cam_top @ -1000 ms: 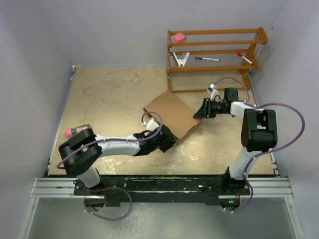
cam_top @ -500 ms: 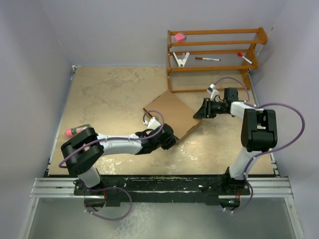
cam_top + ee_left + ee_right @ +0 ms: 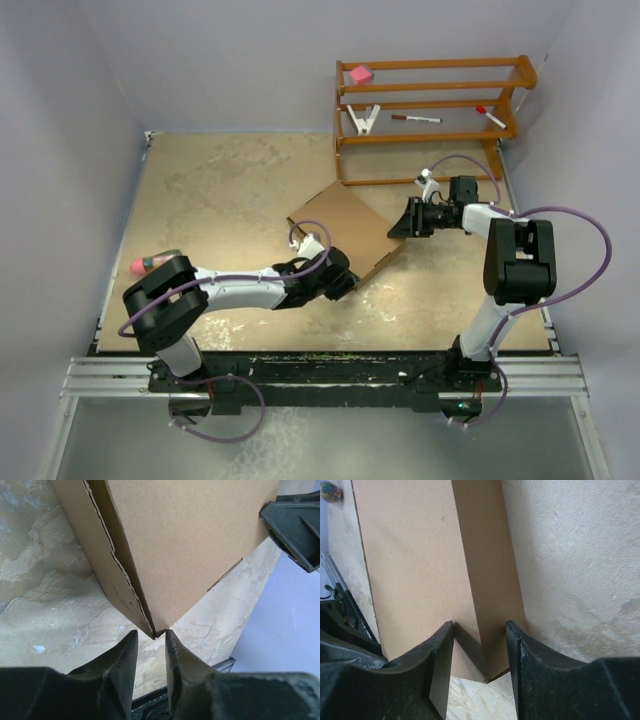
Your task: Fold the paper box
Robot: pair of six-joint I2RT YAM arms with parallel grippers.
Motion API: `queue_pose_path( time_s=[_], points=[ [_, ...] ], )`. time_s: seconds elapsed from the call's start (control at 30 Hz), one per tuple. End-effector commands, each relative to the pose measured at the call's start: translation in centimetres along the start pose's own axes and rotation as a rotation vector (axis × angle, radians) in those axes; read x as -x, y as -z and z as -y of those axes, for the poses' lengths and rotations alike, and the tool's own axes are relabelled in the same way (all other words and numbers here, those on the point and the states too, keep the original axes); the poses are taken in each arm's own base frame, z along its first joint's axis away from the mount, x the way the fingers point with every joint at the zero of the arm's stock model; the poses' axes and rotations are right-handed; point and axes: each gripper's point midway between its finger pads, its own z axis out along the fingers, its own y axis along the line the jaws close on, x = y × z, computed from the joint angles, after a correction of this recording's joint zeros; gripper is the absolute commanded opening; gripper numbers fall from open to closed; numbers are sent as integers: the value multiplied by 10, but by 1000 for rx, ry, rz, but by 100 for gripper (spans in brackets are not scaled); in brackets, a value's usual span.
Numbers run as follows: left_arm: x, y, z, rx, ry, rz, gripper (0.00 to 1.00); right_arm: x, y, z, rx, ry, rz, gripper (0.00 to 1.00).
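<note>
A tan table is sitting between pale purple walls. The left pincer is holding its fingers close together around one corner of the box. I cannot tell if it is pinching. The right pincer is gripping the right-hand corner, with one finger on each side. The box is lying mid-table, turned like a diamond. Only the left wrist view is showing its open side seam. Only the top view is showing the wooden rack behind, with a pink block on it.
</note>
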Motion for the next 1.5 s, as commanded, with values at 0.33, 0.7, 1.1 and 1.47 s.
queue_pose_path(
  time_s=[0.33,0.7,1.1,1.47],
  points=[
    [39,99,47,-444,-735,95,78,6,17,-16,39,170,-39,76],
    [154,132,22,-507,-555,191,91,47,74,-84,68,675,138,75],
    [212,73,7,-534,-326,130,91,111,31,-85,14,575,199,75],
    [226,17,-20,-332,-241,61,88,96,-26,-48,50,342,56,68]
  ],
)
